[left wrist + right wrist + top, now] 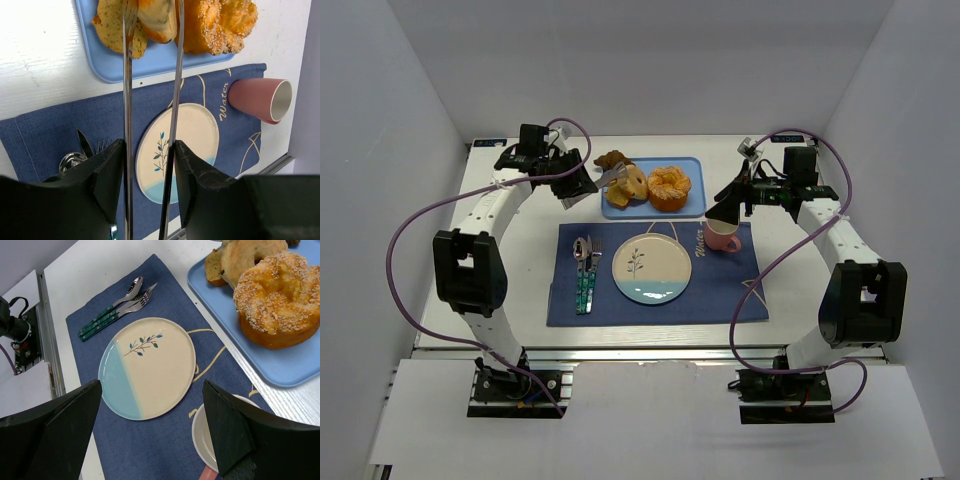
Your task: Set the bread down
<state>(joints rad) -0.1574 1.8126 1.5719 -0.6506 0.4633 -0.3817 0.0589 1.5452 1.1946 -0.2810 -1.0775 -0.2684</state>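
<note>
Early in the job, by the look of it: no bread on the plate (651,268) yet. Looks like the pick-up stage. Leaves the lift, the carry and the setting down to do, presumably onto that plate at the centre of the overhead frame.

At the top centre of the overhead frame, on the blue tray (110,67): the ring of bread (235,260), touching the wedge slice (112,27) to its left, with a big seeded bun (669,187) on the right.

Left gripper (150,165): clamped narrow on a pair of tongs (127,100), the thin arms running to the top of the wrist frame and flanking the ring, one on each side. Hard to tell whether pinching it or only around it. Right gripper (150,435): spread wide, holding nothing, poised over the pink cup (723,243) at the right of the mat (560,310).

Materials and shapes:
- Ring: smooth matte golden crust with a few dark flecks, rounded.
- Slice: rough, crumbly, speckled, with a ragged edge.
- Bun: knotted and lumpy, coated in pale flakes.
- Plate: round glazed ceramic, cream with a pale blue band and a leaf sprig.
- Mat: woven dark blue cloth with gold lines.
- Tongs: thin shiny metal strips, one tip toothed like a fork.
- Cup: smooth, pink, round-rimmed.
- Cutlery (112,312) at the left of the mat: polished steel with green patterned handles.
</note>
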